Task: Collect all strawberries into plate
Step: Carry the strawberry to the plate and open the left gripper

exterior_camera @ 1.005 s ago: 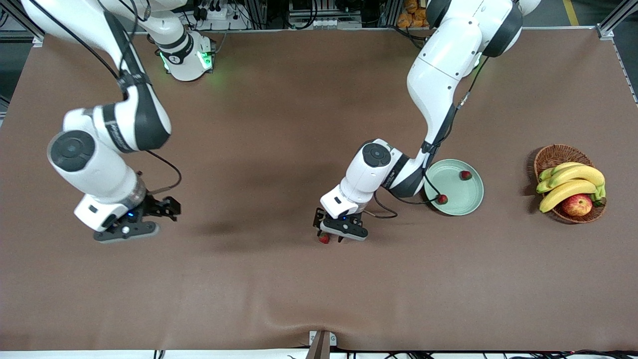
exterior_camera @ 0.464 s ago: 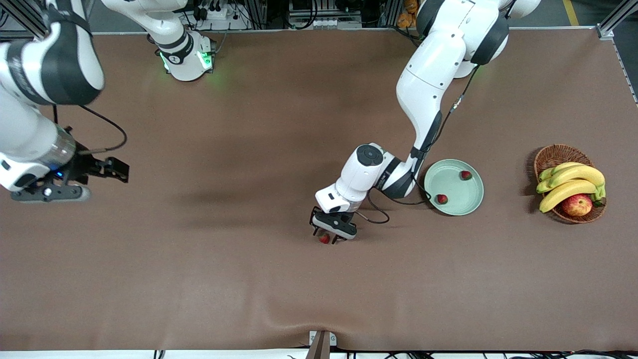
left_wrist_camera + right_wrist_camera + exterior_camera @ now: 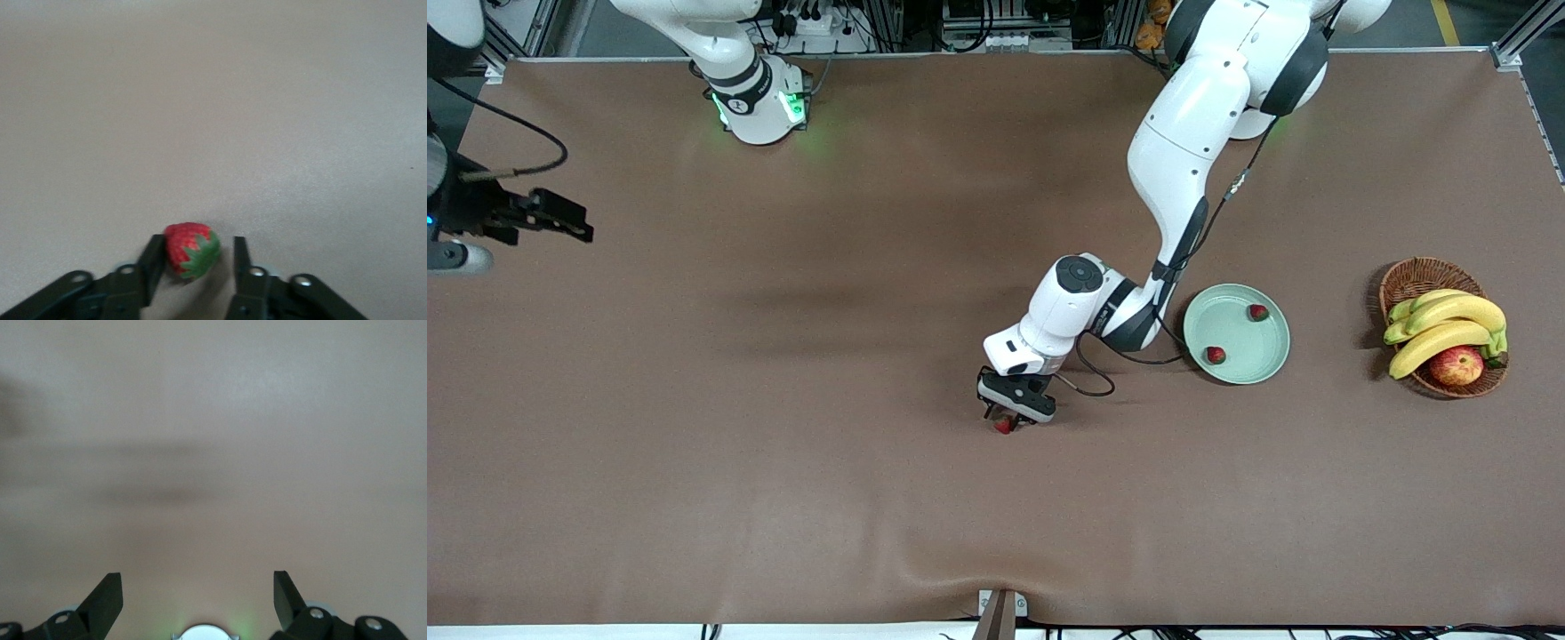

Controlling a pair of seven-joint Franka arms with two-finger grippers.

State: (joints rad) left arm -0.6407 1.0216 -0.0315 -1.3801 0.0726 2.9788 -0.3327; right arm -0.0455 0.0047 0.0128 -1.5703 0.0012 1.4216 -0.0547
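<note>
Two strawberries (image 3: 1234, 334) on plate (image 3: 1263, 366); left end effector (image 3: 199, 267) straddling third strawberry (image 3: 192, 249), one finger touching; right end effector (image 3: 198, 595) spread wide.

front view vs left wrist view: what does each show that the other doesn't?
Front only: the plate with two strawberries in it, the wicker basket of bananas and an apple, and the right gripper open over the right arm's end of the table.
Left wrist only: one finger touches the third strawberry; the other stands just apart.
Both: left gripper down around that strawberry on the table.
</note>
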